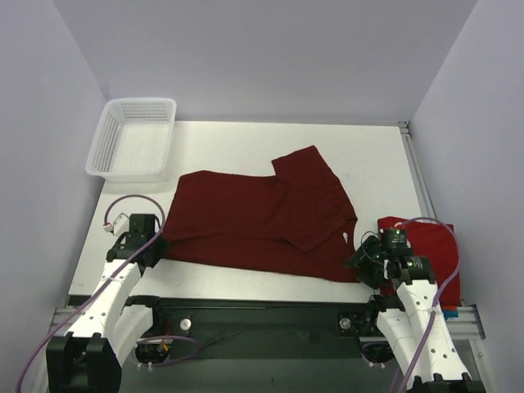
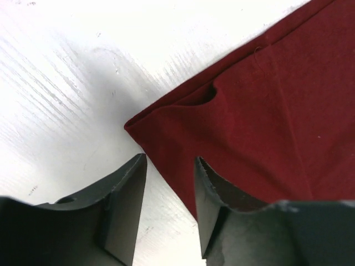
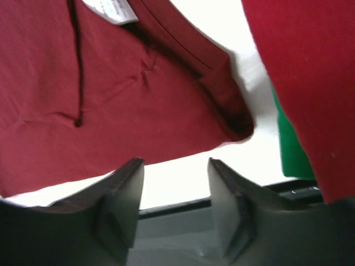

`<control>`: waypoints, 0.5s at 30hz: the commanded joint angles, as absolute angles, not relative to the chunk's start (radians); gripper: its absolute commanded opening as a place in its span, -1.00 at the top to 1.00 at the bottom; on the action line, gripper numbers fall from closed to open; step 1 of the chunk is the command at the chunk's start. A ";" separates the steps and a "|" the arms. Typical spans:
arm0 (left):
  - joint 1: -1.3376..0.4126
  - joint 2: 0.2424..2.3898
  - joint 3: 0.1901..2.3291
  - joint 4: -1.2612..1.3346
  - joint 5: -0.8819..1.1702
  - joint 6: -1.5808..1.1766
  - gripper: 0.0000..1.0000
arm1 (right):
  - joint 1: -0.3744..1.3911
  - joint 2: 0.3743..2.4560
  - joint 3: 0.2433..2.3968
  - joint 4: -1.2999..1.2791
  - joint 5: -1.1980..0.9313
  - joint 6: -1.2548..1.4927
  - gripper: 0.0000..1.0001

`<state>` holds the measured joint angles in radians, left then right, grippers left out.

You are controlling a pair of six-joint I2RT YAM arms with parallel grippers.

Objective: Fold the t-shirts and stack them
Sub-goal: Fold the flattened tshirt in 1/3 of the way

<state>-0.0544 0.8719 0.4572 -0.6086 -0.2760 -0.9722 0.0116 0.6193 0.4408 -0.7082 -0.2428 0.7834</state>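
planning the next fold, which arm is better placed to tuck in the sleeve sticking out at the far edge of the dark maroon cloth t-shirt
Right, probably: the sleeve lies right of centre on the dark maroon t-shirt, nearer the open right gripper than the left gripper at its left corner.

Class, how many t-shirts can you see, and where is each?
3. Dark maroon t-shirt spread mid-table; red t-shirt at the near right; green t-shirt, a strip showing at the red one's edge. Others may be hidden.
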 commanded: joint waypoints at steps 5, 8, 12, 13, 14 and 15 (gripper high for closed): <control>-0.063 0.841 0.558 -0.609 -0.242 -0.913 -0.05 | 0.073 0.649 0.531 -0.735 -0.203 0.759 -0.08; -0.100 0.877 0.589 -0.568 -0.224 -0.893 -0.02 | 0.205 0.730 0.554 -0.646 -0.151 0.807 0.00; -0.162 0.929 0.615 -0.537 -0.233 -0.884 0.00 | 0.354 0.850 0.565 -0.488 -0.086 0.874 0.18; -0.170 0.942 0.617 -0.520 -0.230 -0.885 0.00 | 0.376 0.874 0.566 -0.453 -0.071 0.899 0.18; -0.185 0.946 0.615 -0.511 -0.227 -0.884 0.00 | 0.397 0.929 0.571 -0.396 -0.061 0.910 0.19; -0.190 0.950 0.617 -0.502 -0.226 -0.882 0.01 | 0.443 0.960 0.577 -0.376 -0.046 0.922 0.21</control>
<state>-0.1688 0.9405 0.5766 -0.5629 -0.2340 -0.9039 0.3687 0.8818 0.5442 -0.5110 -0.1280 0.8562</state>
